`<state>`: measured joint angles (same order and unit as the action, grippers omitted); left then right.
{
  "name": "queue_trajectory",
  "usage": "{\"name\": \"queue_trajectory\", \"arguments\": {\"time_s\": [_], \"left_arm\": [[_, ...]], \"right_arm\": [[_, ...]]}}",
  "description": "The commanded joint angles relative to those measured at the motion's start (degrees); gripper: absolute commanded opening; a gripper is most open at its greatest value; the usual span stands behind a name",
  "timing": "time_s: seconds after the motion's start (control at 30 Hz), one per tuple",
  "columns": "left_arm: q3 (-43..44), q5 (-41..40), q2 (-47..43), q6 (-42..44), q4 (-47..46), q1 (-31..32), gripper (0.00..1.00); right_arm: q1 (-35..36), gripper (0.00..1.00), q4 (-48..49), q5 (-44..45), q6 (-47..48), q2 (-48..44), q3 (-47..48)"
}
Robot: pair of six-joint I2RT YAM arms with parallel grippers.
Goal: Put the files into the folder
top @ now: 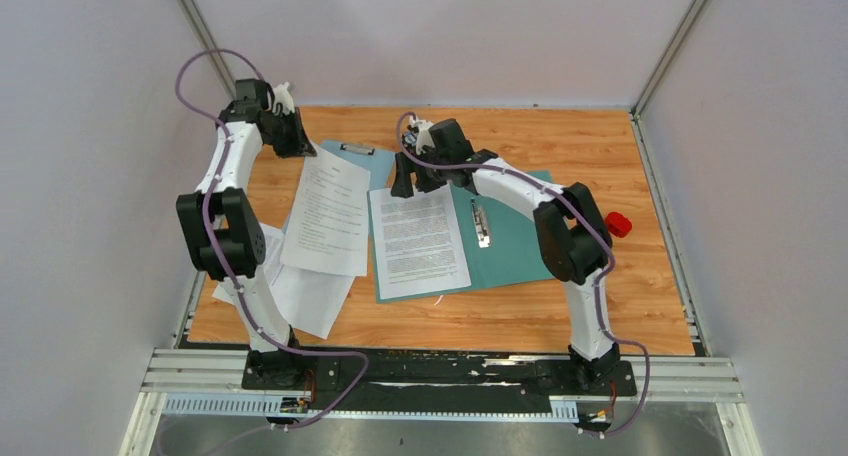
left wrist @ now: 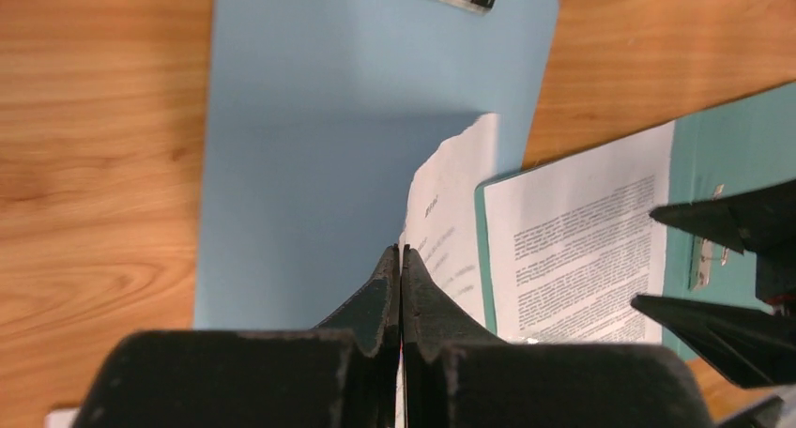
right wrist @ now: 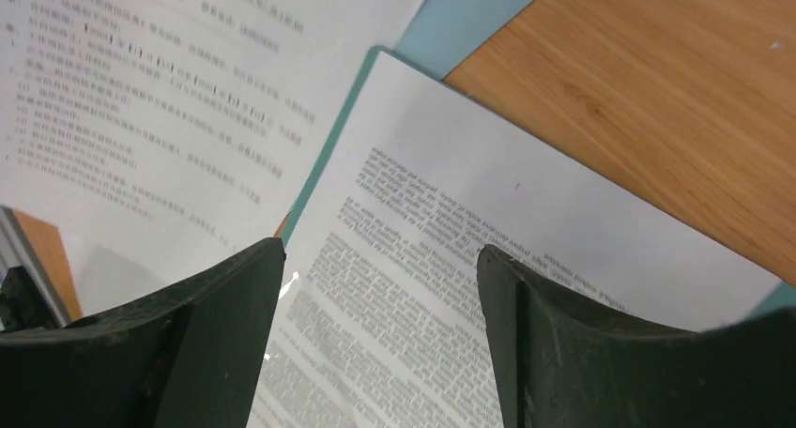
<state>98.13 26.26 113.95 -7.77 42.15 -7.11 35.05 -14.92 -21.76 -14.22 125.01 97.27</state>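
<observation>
Left claw [left wrist: 401, 264] is clamped shut, both fingers pressed flat together on the edge of the held sheet [left wrist: 452, 203]. That printed page curls up and away from the fingertips over the pale blue clipboard [left wrist: 329, 146]. From the top camera, the left claw [top: 300, 148] sits at the far left of the table [top: 634, 267]. The held sheet [top: 330, 216] slants down from it, covering part of the clipboard and overlapping the loose sheets [top: 310, 301] that lie near the left arm's base.

Over to the right claw [top: 415, 184]: its fingers stand well apart, gripping nothing, and it hangs over the far end of the second sheet [top: 420, 241]. The right wrist camera confirms it. The two dark fingers [right wrist: 216, 306] frame a wide gap, and the second sheet [right wrist: 488, 259] fills that gap, its dense black text plain to read. I cannot tell whether the tips touch the paper.

As for the folder [top: 510, 251], it lies open and flat in the middle of the table. The second sheet rests on its left cover, while its right cover shows bare teal with a metal fastener [top: 481, 224] beside the hinge. The left edge of the folder lies just beside the held sheet.

A small red object [top: 619, 224] sits on the wood off the right edge of the folder, close by the right arm's elbow.
</observation>
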Motion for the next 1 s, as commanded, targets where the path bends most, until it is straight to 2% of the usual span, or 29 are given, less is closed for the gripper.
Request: {"name": "queue_trajectory", "arguments": {"time_s": [0.0,0.13,0.3,0.33,0.37,0.43,0.57,0.7,0.83,0.97], "left_arm": [[4.22,-3.72,-12.06,-1.68,1.79,-0.09,0.00],[5.85,2.56,-17.04,-3.50,2.37,0.30,0.00],[3.96,19.51,-23.06,-9.40,-3.68,0.39,0.00],[2.84,23.04,-24.34,-11.69,-6.58,0.43,0.00],[-2.26,31.31,-28.42,-20.28,-18.13,0.98,0.00],[-6.16,35.28,-31.22,-28.02,-28.35,1.57,0.00],[-11.72,38.35,-34.05,-43.54,-46.99,2.05,0.00],[-13.81,40.00,-34.66,-52.88,-57.12,2.13,0.00],[-14.28,40.39,-34.42,-56.13,-60.27,2.12,0.00],[-12.81,41.06,-34.17,-54.95,-57.69,2.10,0.00]], "right_arm": [[-0.52,0.78,5.74,-2.65,5.05,-14.51,-5.39],[-1.49,0.85,8.99,-5.51,4.68,-21.75,-12.16],[-3.82,0.88,19.33,-13.28,1.29,-28.10,-19.54],[-3.84,0.88,20.12,-13.38,1.13,-28.67,-20.05],[-3.88,0.88,22.99,-14.19,-0.01,-29.16,-21.01],[-3.89,0.88,27.72,-16.39,-2.67,-28.45,-22.17],[-4.01,0.88,41.93,-21.61,-10.53,-24.83,-24.61],[-3.87,0.88,55.24,-22.64,-15.44,-21.00,-25.71],[-3.95,0.88,61.20,-21.37,-14.05,-19.09,-25.78],[-5.05,0.88,60.87,-20.30,-11.94,-18.45,-25.30]]}}
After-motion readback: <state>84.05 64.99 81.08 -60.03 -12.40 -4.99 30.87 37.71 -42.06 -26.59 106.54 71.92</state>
